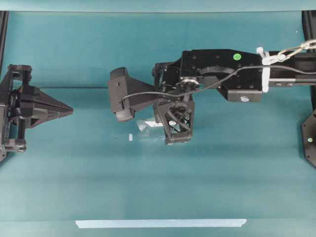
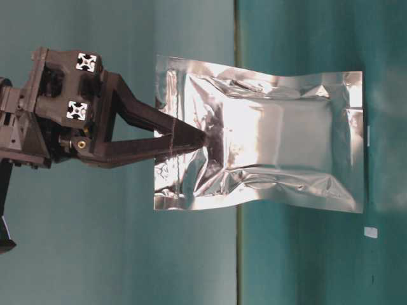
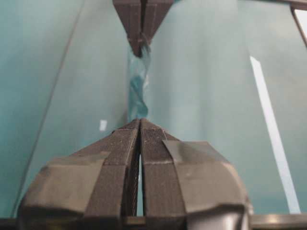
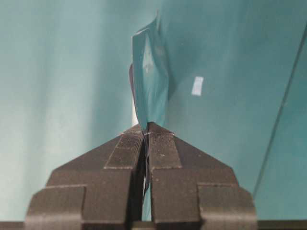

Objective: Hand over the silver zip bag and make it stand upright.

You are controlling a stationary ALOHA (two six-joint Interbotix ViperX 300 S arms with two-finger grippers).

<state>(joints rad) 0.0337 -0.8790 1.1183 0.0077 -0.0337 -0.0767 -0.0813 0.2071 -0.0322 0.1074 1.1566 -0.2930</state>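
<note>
Teal cloth tabletop (image 1: 158,177), smooth, faintly creased; pale tape strip (image 1: 160,223) along near edge, small white scrap (image 1: 131,137) near centre. Wide bare cloth on all sides. Left gripper (image 1: 69,108) parked at left edge, jaws pressed together, holding nothing, well apart from the bag. Silver zip bag (image 2: 273,143) at table centre: crinkled reflective foil, rectangular, lifted edge-on off the cloth. Right gripper (image 2: 202,136) clamped tight on the bag's end; black ribbed fingers (image 4: 125,146) pinching foil.
</note>
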